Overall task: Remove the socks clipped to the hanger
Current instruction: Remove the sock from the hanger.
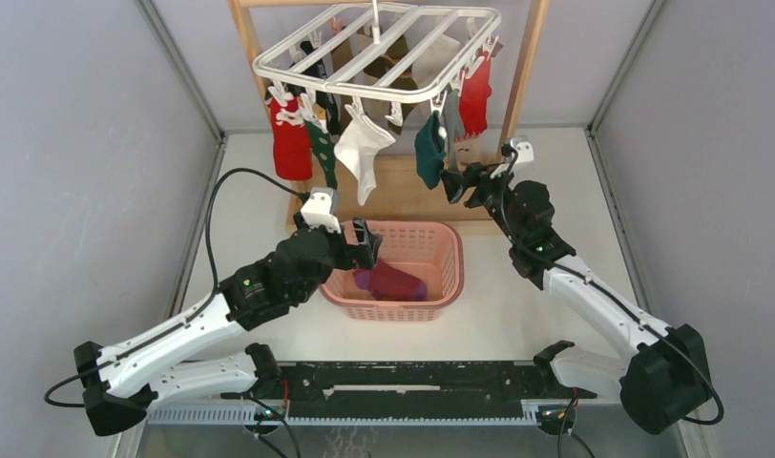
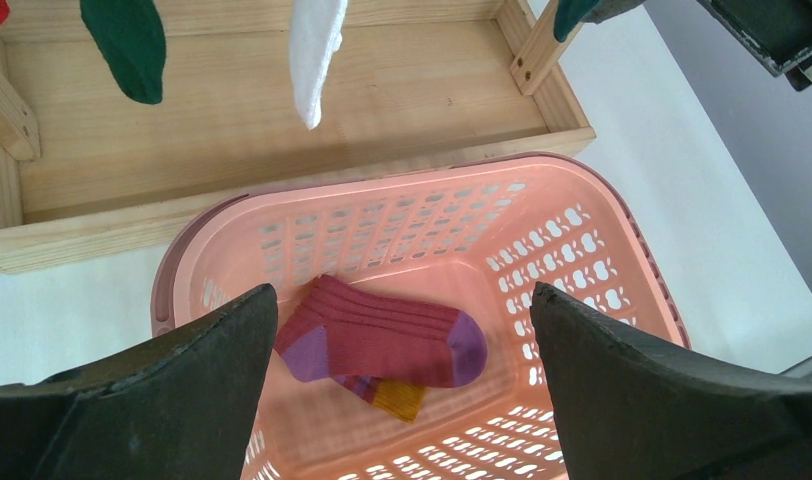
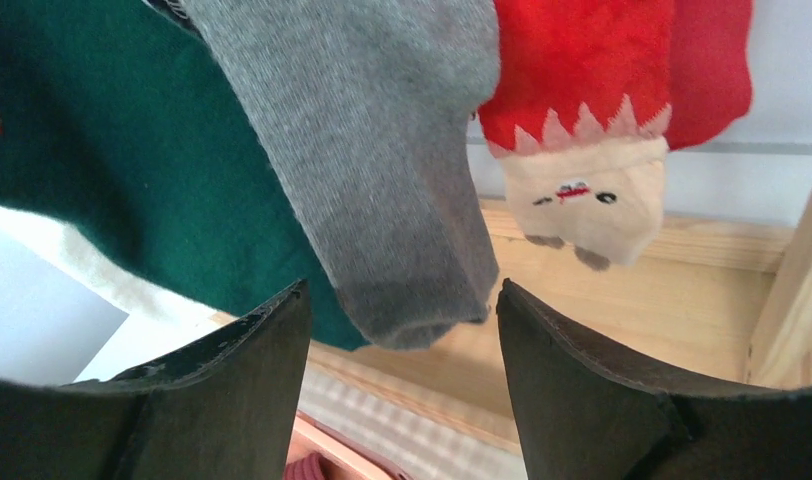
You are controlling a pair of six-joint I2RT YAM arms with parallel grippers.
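The white hanger (image 1: 345, 84) hangs from the wooden rack with several socks clipped on: red (image 1: 290, 143), dark green (image 1: 324, 153), white (image 1: 363, 153), teal (image 1: 429, 153), grey (image 1: 452, 124) and another red one (image 1: 475, 95). My right gripper (image 1: 452, 181) is open just under the grey sock (image 3: 382, 150). Its toe dips between the fingertips (image 3: 402, 285) without touching them, with the green sock (image 3: 112, 170) to its left. My left gripper (image 1: 369, 243) hangs open and empty over the pink basket (image 2: 602, 260), where a maroon sock with purple heel and toe (image 2: 392, 335) lies.
The wooden rack's base tray (image 1: 403, 196) sits right behind the basket (image 1: 441, 286), and its posts (image 1: 522, 76) rise on either side of the hanger. Grey enclosure walls stand to the left, right and back. A red sock with a cream face (image 3: 582, 100) hangs right of the grey one.
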